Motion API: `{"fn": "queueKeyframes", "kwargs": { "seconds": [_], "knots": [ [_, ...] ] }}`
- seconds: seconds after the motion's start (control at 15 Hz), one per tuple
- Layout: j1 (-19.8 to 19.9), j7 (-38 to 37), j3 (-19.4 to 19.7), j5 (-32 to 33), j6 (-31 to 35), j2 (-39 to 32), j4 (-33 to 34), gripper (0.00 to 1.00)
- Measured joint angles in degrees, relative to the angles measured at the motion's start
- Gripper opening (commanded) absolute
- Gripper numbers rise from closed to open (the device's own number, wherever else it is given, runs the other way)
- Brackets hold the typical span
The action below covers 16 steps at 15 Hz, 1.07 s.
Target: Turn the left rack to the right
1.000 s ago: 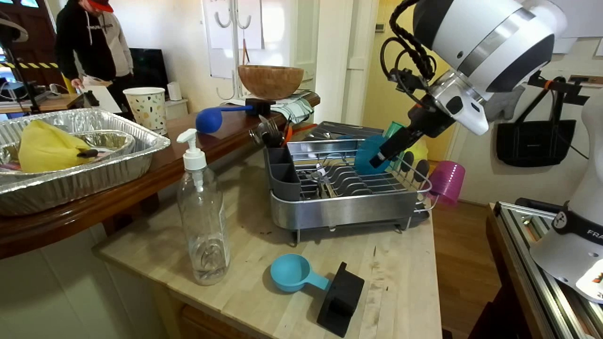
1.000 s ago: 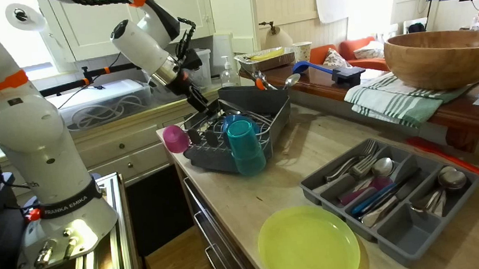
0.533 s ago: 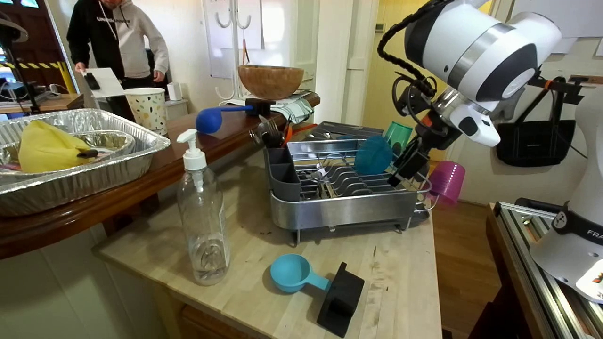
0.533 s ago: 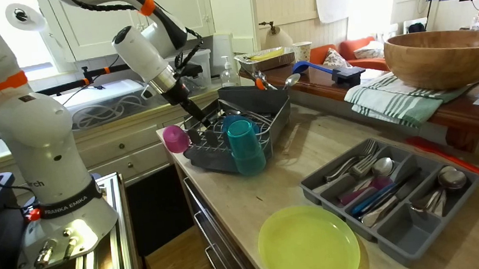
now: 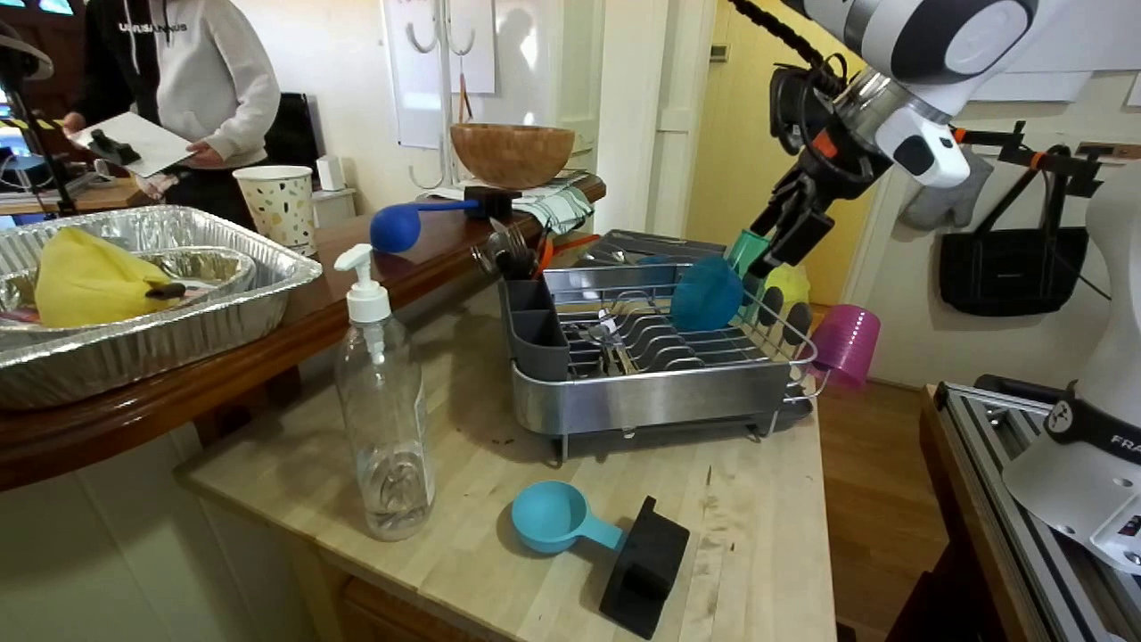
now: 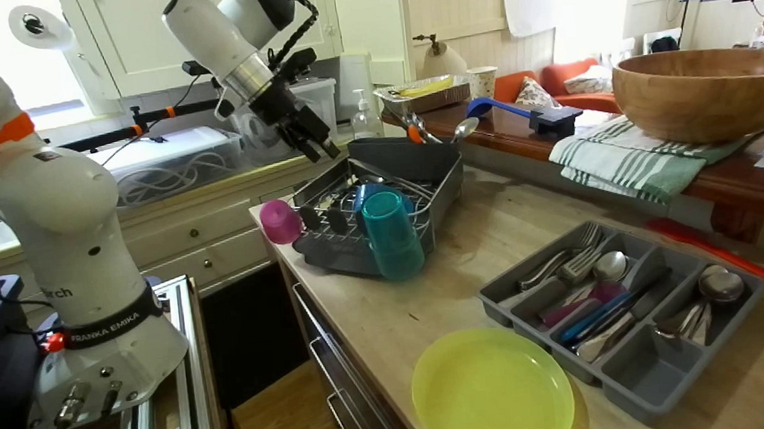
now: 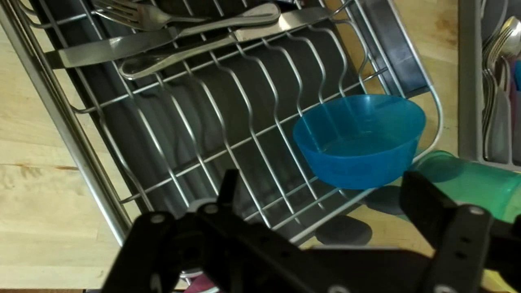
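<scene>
Counter point(image 5: 758, 553): tool point(image 6: 324, 154) gaping above rack point(image 5: 660, 397) (scoop point(image 5: 545, 517) in exterior view alone).

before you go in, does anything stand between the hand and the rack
Possibly: the blue bowl sits in the rack and, in the wrist view, shows partly between the fingers of the open hand. The teal cup shows beside one finger. Nothing visible blocks the rim at that view's left.

Smooth, shiny mtl rack point(image 5: 660, 399)
</scene>
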<state>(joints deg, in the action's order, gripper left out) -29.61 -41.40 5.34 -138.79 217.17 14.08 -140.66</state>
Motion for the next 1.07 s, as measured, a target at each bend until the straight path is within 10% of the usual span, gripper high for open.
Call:
{"fn": "queueKeyframes", "kwargs": {
  "seconds": [0.4,0.73,1.07],
  "knots": [
    [6.1,6.5,-3.0,-3.4,0.2,1.0,1.2,1.00],
    [14.3,7.8,-13.2,0.0,0.8,0.9,2.4,1.00],
    [20.6,10.7,-13.0,2.2,1.1,1.7,5.5,1.00]
  ]
}}
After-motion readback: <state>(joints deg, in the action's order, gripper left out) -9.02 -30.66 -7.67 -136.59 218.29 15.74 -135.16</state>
